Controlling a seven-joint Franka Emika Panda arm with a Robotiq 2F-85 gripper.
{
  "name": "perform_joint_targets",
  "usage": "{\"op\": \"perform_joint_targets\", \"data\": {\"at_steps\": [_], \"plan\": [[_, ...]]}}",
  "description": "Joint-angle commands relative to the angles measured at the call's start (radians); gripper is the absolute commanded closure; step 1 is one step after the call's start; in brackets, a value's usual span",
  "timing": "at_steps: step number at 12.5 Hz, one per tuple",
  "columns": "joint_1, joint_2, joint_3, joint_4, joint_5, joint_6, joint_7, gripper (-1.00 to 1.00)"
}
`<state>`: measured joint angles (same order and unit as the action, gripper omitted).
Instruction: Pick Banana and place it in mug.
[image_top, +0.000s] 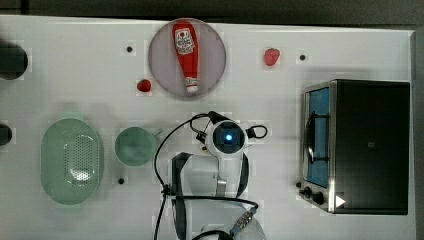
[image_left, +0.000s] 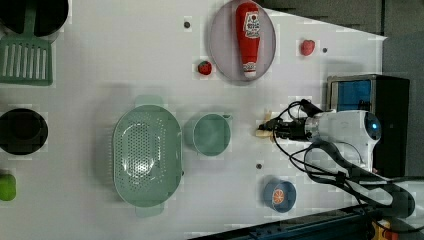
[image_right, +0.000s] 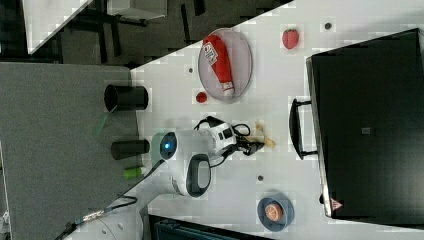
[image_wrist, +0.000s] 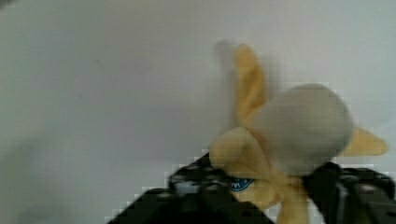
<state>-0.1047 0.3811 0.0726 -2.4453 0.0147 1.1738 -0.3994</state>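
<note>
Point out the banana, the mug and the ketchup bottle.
banana (image_wrist: 299, 128), wrist view, on its pale peeled tip.
mug (image_left: 212, 134), left view, on the inside of the cup.
ketchup bottle (image_top: 184, 42), top view, on its label.

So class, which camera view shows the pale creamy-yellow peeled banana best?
The wrist view: the pale creamy-yellow peeled banana appears close up there, with its peel lobes, pale flesh and blue sticker. In the left view the banana is a small pale bit at the end effector. In the right view it is a thin pale shape on the white table.
</note>
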Motion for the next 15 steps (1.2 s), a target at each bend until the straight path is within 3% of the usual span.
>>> {"op": "perform_joint_targets", "data": {"at_steps": [1, 3, 10, 15], "plan": [[-0.010, -0.060, -0.015, -0.004, -0.001, 0.023, -0.029, 0.42], [-0.010, -0.137, -0.015, -0.002, -0.001, 0.002, -0.029, 0.42], [-0.010, -0.496, -0.016, 0.184, -0.001, -0.633, -0.029, 0.42], [0.007, -0.600, 0.073, 0.236, -0.001, -0.728, -0.025, 0.42]]}}
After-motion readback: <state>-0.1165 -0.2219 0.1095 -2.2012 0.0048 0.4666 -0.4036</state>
